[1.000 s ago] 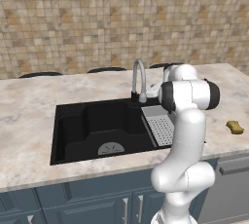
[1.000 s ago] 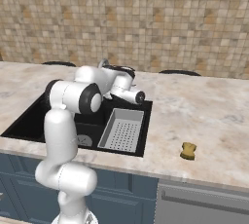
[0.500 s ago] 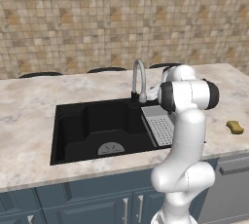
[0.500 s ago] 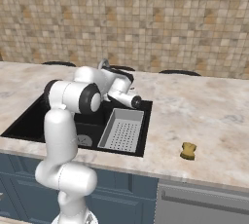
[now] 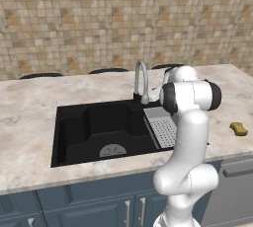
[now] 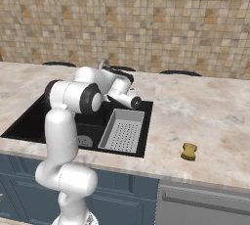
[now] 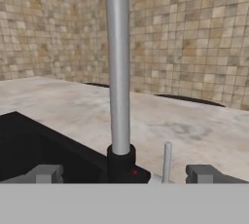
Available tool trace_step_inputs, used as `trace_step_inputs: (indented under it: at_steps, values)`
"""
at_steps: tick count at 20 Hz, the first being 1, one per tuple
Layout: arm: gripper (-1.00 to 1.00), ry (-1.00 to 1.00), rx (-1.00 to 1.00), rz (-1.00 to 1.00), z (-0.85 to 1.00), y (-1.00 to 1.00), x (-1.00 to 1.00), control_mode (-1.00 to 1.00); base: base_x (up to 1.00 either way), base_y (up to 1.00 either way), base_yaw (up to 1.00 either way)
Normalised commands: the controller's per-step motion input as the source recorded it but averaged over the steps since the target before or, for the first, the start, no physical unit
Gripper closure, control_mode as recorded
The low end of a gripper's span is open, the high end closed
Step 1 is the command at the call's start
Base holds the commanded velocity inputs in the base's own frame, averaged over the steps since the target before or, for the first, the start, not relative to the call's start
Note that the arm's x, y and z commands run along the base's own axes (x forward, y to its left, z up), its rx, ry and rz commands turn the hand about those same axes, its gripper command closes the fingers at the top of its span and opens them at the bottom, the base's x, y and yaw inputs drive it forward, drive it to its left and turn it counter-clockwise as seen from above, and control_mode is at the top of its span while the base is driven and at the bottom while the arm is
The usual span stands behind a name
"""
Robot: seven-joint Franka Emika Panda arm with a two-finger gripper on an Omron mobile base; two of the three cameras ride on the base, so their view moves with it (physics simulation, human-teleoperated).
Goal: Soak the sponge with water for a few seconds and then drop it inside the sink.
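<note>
Left base view, left to right: bare marble worktop at 9 o'clock; black sink at centre, dry, with no water stream from the faucet; grey strainer tray on the basin's right side; sponge at 3 o'clock on the worktop, well apart from the sink and near the front edge. In the hand view the gripper is wide open and empty, fingertips either side of the faucet base, with the thin lever just right of the column. Judgement: opening step, turning on the water; the sponge is untouched. Next move calls for nudging the lever, then a long swing right to the sponge. Room: open worktop right of the sink; faucet neck crowds the hand.
</note>
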Motion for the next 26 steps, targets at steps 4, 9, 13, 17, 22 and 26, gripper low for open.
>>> trace_step_inputs:
  at_steps: [4,9,13,17,22,26]
  values:
    - [-1.0,0.0,0.0,0.0,-0.06,0.0,0.1,-1.0,0.0,0.0,0.0]
    - [-1.0,0.0,0.0,0.0,-0.14,0.0,0.13,-1.0,0.0,0.0,0.0]
    - [-1.0,0.0,0.0,0.0,-0.17,0.0,0.21,-1.0,0.0,0.0,0.0]
    - [-1.0,0.0,0.0,0.0,-0.11,0.0,0.22,-1.0,0.0,0.0,0.0]
    - [-1.0,0.0,0.0,0.0,-0.07,0.0,0.24,-1.0,0.0,0.0,0.0]
    - [-1.0,0.0,0.0,0.0,-0.05,0.0,0.32,-1.0,0.0,0.0,0.0]
